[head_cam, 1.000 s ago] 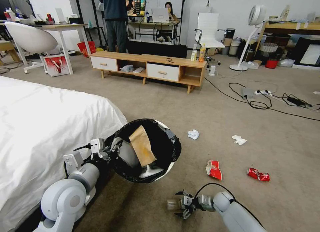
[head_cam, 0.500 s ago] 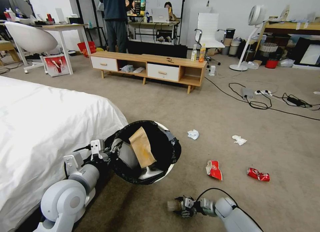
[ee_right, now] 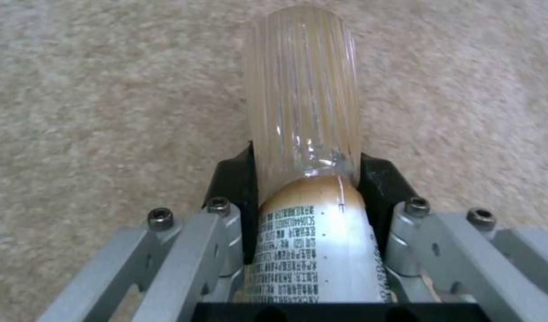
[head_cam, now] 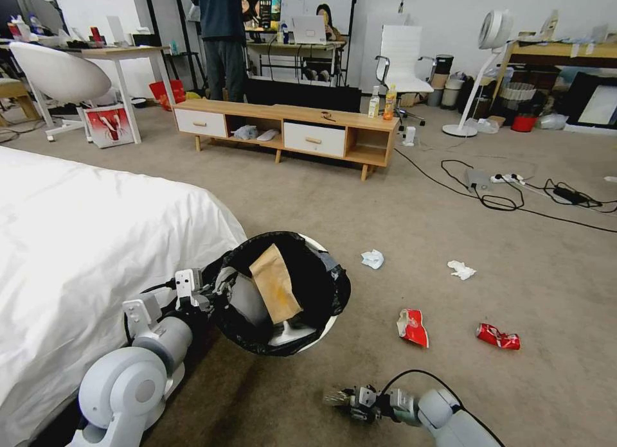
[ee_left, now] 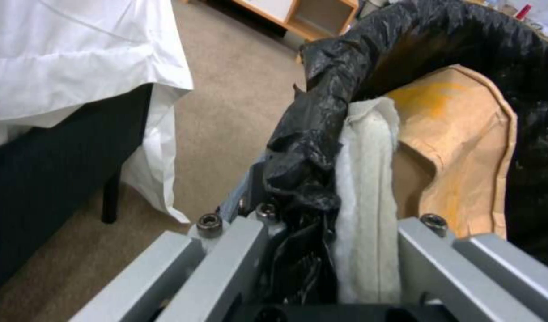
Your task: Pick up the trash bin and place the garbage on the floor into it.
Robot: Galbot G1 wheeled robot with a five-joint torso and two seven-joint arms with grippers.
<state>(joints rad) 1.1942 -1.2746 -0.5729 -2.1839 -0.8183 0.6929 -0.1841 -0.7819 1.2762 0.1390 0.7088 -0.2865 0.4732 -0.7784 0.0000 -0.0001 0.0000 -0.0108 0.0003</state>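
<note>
My left gripper (head_cam: 215, 293) is shut on the rim of the trash bin (head_cam: 324, 286), a white bin with a black liner, and holds it tilted above the floor (head_cam: 360, 209). The left wrist view shows the gripper (ee_left: 321, 223) clamping the bagged rim (ee_left: 321, 120). A brown paper bag (head_cam: 275, 283) (ee_left: 465, 134) lies inside. My right gripper (head_cam: 344, 399) (ee_right: 307, 176), low near the carpet, is shut on a small clear bottle (head_cam: 334, 397) (ee_right: 303, 112). On the carpet lie two tissues (head_cam: 372, 259) (head_cam: 461, 270), a red-white wrapper (head_cam: 412, 326) and a crushed red can (head_cam: 497, 336).
A white-covered bed (head_cam: 96, 228) fills the left side, close to the left arm. A low wooden cabinet (head_cam: 289, 129) with two upright drink bottles (head_cam: 382, 102) stands ahead. Black cables (head_cam: 514, 190) cross the carpet at right, near a standing fan (head_cam: 479, 68).
My right arm has sunk a little lower in the head view and its wrist has turned, and its gripper has closed on the bottle. The left arm and bin have barely moved.
</note>
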